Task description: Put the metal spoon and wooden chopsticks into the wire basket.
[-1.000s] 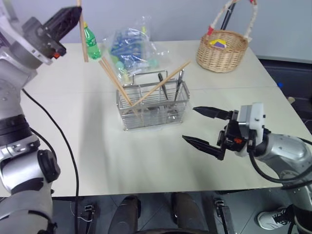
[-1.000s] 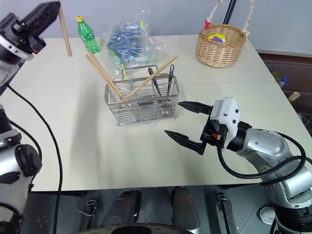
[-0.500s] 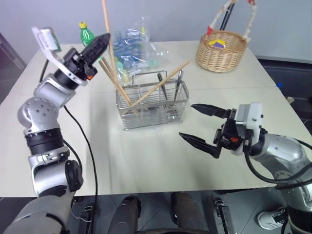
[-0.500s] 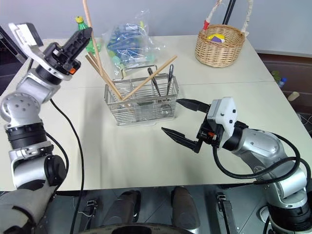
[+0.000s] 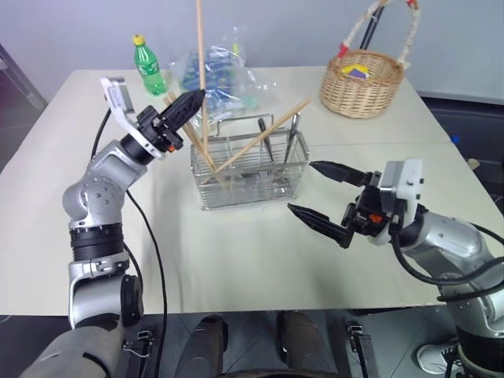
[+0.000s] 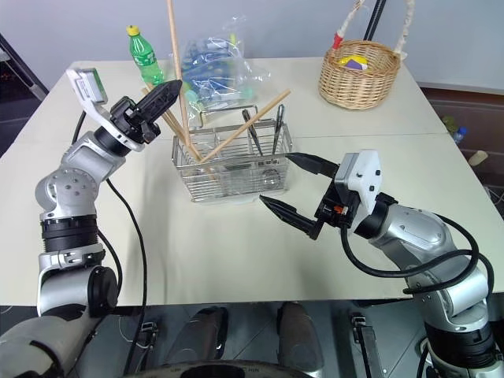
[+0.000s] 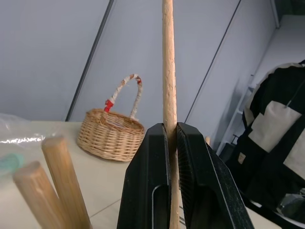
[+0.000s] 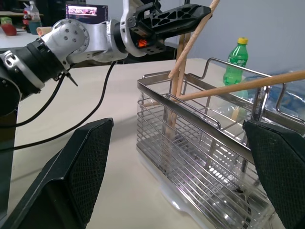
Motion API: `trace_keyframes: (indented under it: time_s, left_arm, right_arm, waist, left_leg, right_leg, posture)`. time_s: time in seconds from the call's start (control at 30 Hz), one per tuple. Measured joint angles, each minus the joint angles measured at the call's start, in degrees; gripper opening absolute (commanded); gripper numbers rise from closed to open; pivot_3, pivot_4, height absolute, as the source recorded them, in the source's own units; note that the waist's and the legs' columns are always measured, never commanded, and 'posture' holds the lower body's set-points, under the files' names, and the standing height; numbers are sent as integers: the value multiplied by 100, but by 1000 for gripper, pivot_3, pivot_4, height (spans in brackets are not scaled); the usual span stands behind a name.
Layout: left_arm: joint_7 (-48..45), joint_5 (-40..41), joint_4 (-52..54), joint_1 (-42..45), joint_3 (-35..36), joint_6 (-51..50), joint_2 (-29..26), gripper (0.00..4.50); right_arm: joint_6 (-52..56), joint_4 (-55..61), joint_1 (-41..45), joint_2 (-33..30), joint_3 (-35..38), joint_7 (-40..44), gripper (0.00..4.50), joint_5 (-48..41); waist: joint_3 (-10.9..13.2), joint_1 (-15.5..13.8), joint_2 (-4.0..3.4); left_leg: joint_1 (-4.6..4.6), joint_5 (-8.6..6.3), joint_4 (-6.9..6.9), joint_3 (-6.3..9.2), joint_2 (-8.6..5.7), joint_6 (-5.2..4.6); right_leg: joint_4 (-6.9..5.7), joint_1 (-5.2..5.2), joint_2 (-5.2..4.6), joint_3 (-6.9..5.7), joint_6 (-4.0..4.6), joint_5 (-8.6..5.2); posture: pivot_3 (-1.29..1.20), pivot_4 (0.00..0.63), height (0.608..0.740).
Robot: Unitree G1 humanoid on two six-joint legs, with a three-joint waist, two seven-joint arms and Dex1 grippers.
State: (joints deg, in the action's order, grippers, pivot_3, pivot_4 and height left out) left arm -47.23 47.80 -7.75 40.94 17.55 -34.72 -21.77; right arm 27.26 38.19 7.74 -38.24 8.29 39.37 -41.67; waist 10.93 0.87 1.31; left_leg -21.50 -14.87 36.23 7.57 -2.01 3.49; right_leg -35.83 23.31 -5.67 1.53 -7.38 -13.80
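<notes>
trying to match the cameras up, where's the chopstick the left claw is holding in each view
Left eye: held chopstick stands upright above the wire basket, pinched by the left claw.
Right eye: upright at upper centre-left, lower end in the basket.
Left wrist: vertical up the middle, between the fingers.
Right wrist: runs from the top centre down into the basket.
Shared landmark: the wire basket.

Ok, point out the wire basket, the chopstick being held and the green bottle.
wire basket [image 6: 236,175], right eye view, front wire wall.
held chopstick [image 6: 175,47], right eye view, shaft above the fingers.
green bottle [image 5: 148,69], left eye view, the body.
</notes>
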Motion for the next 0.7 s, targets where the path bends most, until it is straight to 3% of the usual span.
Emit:
trace_keyframes:
  time_s: [0.33, 0.47, 0.63, 0.67, 0.7]
  left_arm:
    - [27, -1, 340, -274, -273, -6, 88, 35]
    - [101, -7, 356, -312, -332, -5, 117, 1523]
    - [115, -30, 357, -312, -332, 1, 105, 4143]
    - [114, -30, 363, -311, -334, 2, 104, 4460]
    - [120, -35, 363, -311, -333, 3, 97, 4460]
  right_arm:
    - [-1, -3, 1, 0, 0, -16, 4500, -9]
    - [-1, -4, 4, 0, 0, -19, 4500, -9]
    - [-1, -7, 19, 1, 0, -30, 4500, -9]
    - [-1, -7, 24, 1, 0, -32, 4500, -9]
    - [-1, -7, 28, 1, 0, -33, 4500, -9]
  waist:
    - [0, -7, 0]
    - [0, -7, 0]
    - [0, -10, 0]
    - [0, -10, 0]
    - [0, -8, 0]
  left_leg:
    - [-1, 0, -3, 0, 0, 0]
    - [-1, 0, -3, 0, 0, 0]
    - [-2, 0, -4, 0, 0, 0]
    - [-1, 0, -4, 0, 0, 0]
    - [-1, 0, -4, 0, 0, 0]
  right_leg:
    - [9, -2, 0, 0, 0, 0]
    - [10, -2, 0, 0, 0, 0]
    - [12, -2, 0, 0, 0, 0]
    - [12, -2, 0, 0, 0, 0]
    - [12, -2, 0, 0, 0, 0]
  posture:
    - [0, 150, 740]
    - [0, 150, 740]
    - [0, 150, 740]
    - [0, 150, 740]
    - [0, 150, 740]
